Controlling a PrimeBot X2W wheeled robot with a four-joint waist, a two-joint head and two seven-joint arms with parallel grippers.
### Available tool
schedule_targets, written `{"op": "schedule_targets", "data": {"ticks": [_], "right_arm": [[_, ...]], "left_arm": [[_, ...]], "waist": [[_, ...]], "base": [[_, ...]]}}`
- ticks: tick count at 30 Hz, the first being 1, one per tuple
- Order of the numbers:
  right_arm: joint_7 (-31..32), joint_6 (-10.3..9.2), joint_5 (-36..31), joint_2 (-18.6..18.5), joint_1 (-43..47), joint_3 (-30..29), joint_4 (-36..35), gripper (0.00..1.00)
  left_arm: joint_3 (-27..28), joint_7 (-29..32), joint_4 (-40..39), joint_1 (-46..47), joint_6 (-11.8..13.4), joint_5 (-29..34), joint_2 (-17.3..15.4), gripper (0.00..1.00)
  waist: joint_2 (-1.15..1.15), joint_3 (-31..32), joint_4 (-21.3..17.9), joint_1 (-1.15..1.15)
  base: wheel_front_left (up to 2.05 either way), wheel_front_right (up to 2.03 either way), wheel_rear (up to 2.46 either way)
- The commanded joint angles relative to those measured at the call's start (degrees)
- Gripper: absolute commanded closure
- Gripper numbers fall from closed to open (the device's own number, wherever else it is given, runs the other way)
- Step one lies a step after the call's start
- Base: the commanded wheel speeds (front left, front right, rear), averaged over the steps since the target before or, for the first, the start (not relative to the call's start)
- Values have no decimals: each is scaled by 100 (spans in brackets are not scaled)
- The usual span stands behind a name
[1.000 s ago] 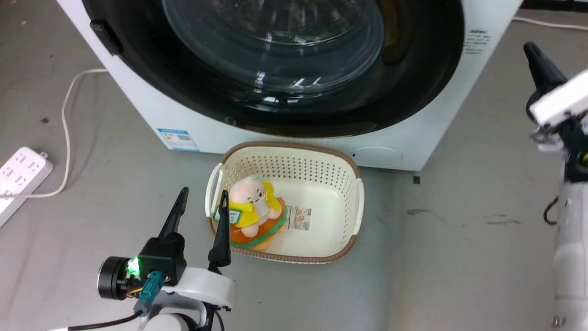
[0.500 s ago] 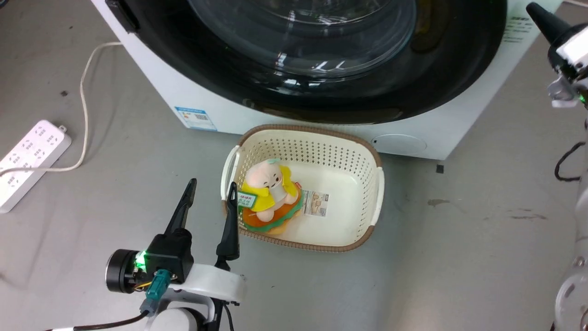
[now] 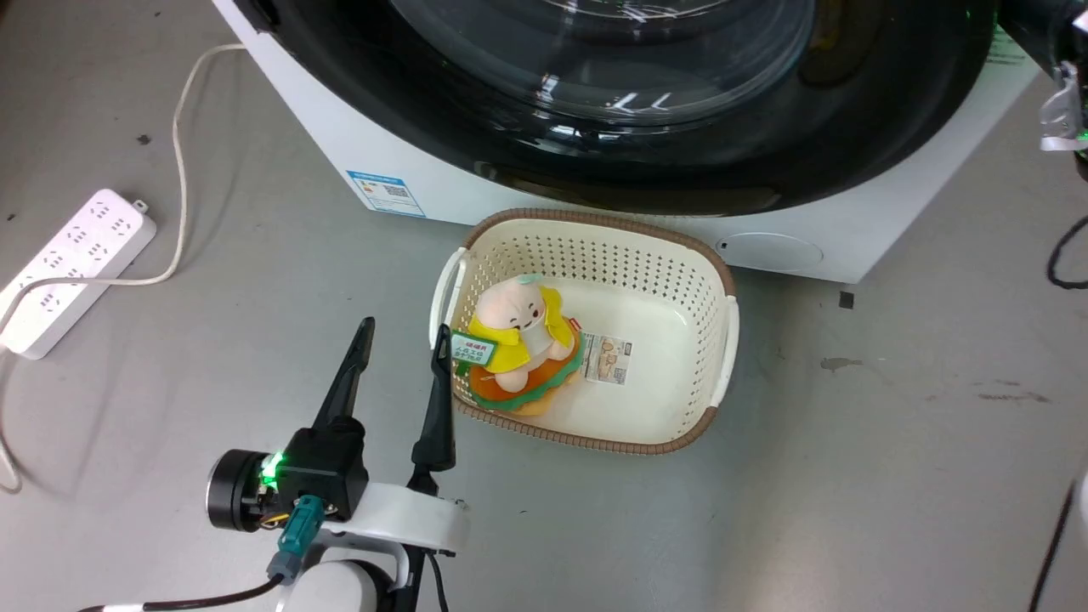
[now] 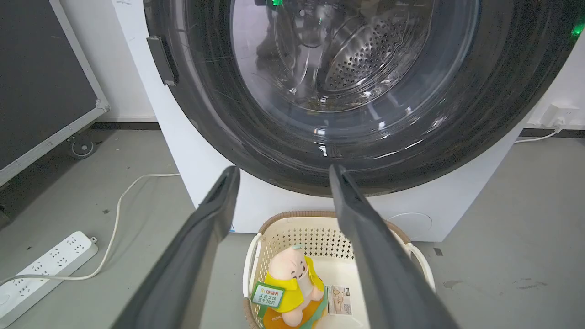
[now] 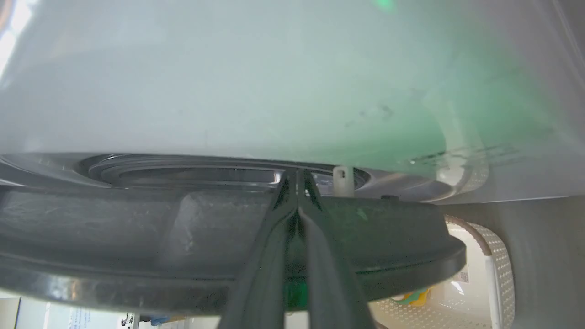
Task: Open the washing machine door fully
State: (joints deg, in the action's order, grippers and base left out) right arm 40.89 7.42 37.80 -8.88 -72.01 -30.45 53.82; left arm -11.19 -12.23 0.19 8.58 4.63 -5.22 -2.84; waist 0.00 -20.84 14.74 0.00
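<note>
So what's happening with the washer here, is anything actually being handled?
The right gripper, fingers pinched shut, is poking into the gap behind the edge of the washing machine door, which looks barely ajar from the washing machine. The left gripper hangs open beside the basket, holding nothing.

One big white front-loading washing machine point(image 3: 442, 187) across the top of the frame, with one round glossy black door point(image 3: 884, 110) and one small blue label point(image 3: 387, 194). At centre, one cream perforated plastic basket point(image 3: 595, 255), one yellow-jacketed plush toy point(image 3: 518, 340) and one small printed card point(image 3: 609, 359). At left, one white power strip point(image 3: 76, 268).
</note>
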Motion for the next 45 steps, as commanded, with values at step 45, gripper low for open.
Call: {"op": "schedule_targets", "data": {"ticks": [45], "right_arm": [[2540, 7, 4407, 600, 3516, 2754, -772, 100]], "left_arm": [[78, -277, 407, -973, -125, 38, -96, 0]], "waist": [[0, 1980, 111, 0]], "base": [[0, 0, 0]]}}
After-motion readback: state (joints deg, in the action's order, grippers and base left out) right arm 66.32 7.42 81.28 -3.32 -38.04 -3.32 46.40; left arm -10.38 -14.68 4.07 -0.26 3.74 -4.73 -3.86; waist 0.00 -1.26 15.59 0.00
